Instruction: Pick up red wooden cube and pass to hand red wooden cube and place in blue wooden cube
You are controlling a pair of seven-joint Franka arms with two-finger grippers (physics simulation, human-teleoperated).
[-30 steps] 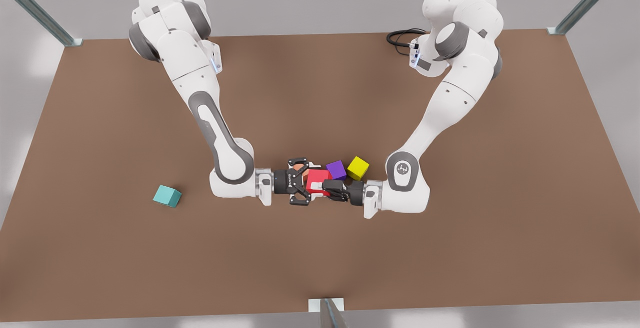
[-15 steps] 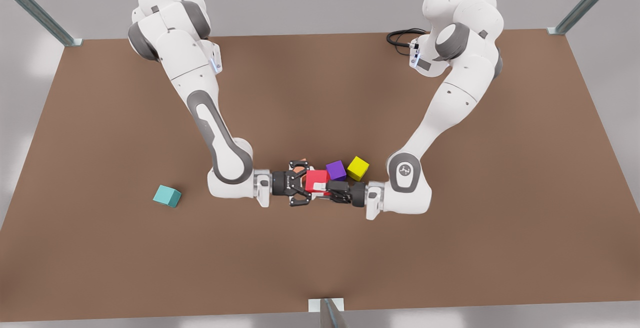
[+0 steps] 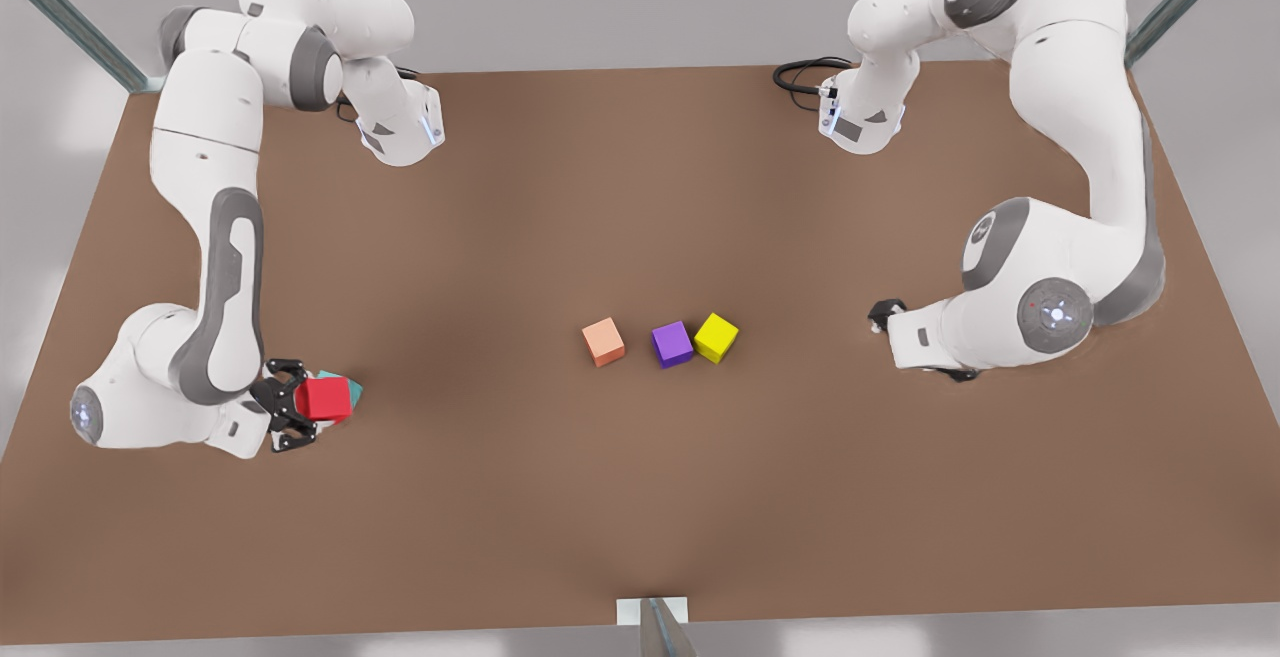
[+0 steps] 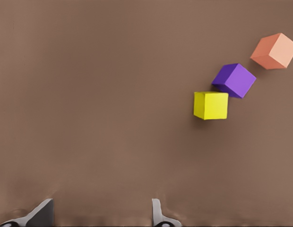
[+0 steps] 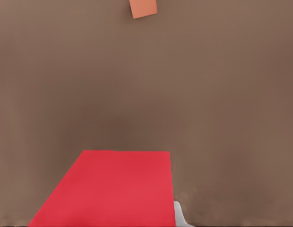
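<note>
The brown table [image 3: 640, 497] was a flat matte board, the largest thing in the scene, and the two white arms stood far apart over it. The right gripper [image 3: 300, 405] — the one at the front view's left — was clamped on the red wooden cube [image 3: 327, 399], which hung directly over the blue wooden cube [image 3: 352, 387]; only a thin teal edge of that cube showed behind the red one. In the right wrist view the red cube [image 5: 108, 189] appeared as a plain, smooth face with sharp straight edges, with one pale fingertip [image 5: 178, 215] beside it.

The left gripper [image 3: 884, 315] waited at the front view's right, well apart from the cubes, its fingers [image 4: 158, 215] spread and holding nothing.

In my judgement the handover was finished and the placing step was in hand. The next move called for a straight lowering so that the flat faces meet squarely, then a release — whether the two cubes already touched, I could not tell.

The salmon-orange cube [image 3: 603, 342], the purple cube [image 3: 672, 344] and the yellow cube [image 3: 716, 337] lay in a row in the middle, the last two touching; all looked hard, smooth and equal in size.
</note>
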